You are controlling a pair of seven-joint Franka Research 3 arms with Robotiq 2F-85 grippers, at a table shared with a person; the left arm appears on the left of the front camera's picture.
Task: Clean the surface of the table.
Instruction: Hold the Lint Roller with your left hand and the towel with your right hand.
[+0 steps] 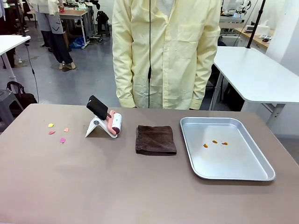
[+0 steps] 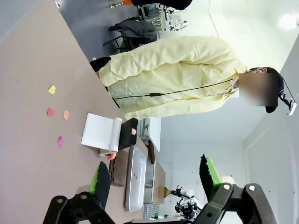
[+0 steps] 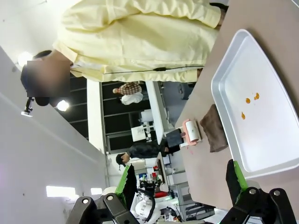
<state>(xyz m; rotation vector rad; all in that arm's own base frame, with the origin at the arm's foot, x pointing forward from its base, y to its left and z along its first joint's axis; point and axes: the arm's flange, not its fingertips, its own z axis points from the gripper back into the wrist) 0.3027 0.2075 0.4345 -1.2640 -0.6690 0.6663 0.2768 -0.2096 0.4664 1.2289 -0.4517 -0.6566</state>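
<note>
Taupe-brown counter (image 1: 140,196) carries four paper scraps (image 1: 62,140) at its left, one lint roller (image 1: 112,122) on a white stand (image 1: 95,126), one folded brown cloth (image 1: 155,139) and one silver tray (image 1: 233,161) holding three orange bits (image 1: 215,142). A person in a yellow coat (image 1: 166,51) stands behind it.

Left wrist view: left fingers (image 2: 102,179) spread wide, gripping nothing.

Right wrist view: right fingers (image 3: 126,184) equally wide, empty, the tray beyond them.
</note>
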